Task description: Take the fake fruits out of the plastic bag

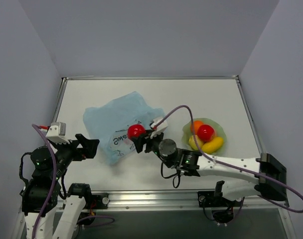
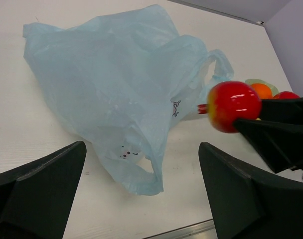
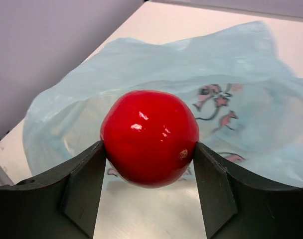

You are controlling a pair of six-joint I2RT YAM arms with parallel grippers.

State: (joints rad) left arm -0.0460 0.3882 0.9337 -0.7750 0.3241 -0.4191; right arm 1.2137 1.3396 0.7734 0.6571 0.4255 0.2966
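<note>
The light-blue plastic bag [image 1: 119, 122] lies flattened on the table's left-middle; it also shows in the left wrist view [image 2: 111, 84] and the right wrist view [image 3: 231, 89]. My right gripper [image 1: 140, 140] is shut on a glossy red round fruit [image 1: 136, 131], held above the table just right of the bag's near edge; the fruit fills the right wrist view [image 3: 149, 137] and shows in the left wrist view [image 2: 234, 105]. My left gripper [image 1: 90, 147] is open and empty, just left of the bag's near corner. No fruits show in the bag.
A pale green dish [image 1: 220, 130] at the right holds an orange ball [image 1: 197, 126], a red fruit [image 1: 206, 132] and yellow fruits [image 1: 212, 145]. The table's metal front edge [image 1: 156, 195] runs just below the arms. Side walls close in the table.
</note>
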